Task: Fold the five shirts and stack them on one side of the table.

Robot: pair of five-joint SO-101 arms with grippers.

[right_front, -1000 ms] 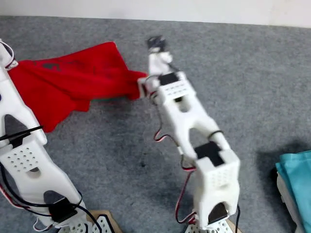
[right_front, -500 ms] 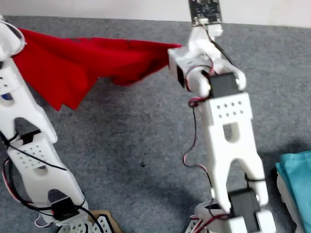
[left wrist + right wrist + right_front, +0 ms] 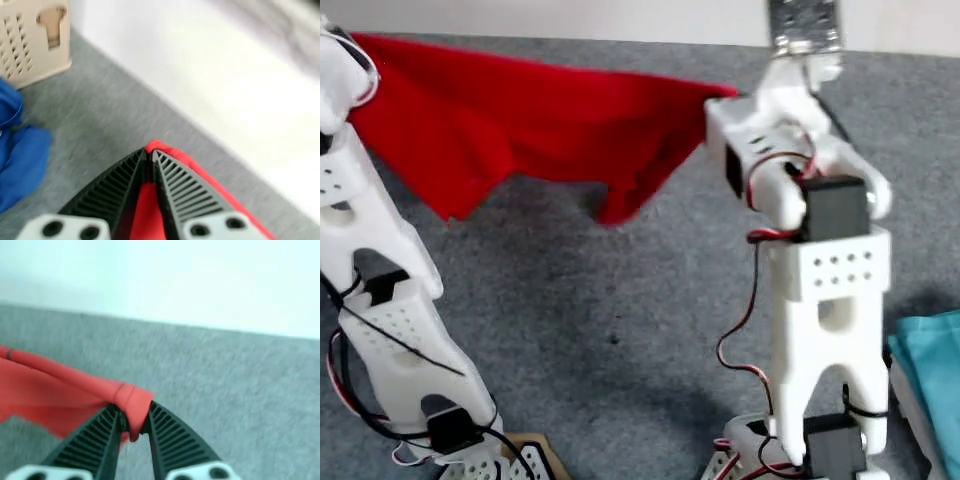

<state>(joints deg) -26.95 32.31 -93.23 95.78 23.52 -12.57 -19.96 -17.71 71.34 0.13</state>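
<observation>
High view: the red shirt (image 3: 550, 120) spans between both arms over the grey table (image 3: 620, 320), with a teal cloth (image 3: 932, 365) at the far right edge. Left wrist view: the left gripper (image 3: 149, 155) is clamped on the shirt, a blue cloth (image 3: 17, 150) and beige basket (image 3: 30, 40) beyond. Right wrist view: the right gripper (image 3: 131, 422) pinches the shirt's hemmed corner.

Bright, even light, soft shadows on table (image 3: 570, 300), bg wall (image 3: 200, 270) overexposed
</observation>
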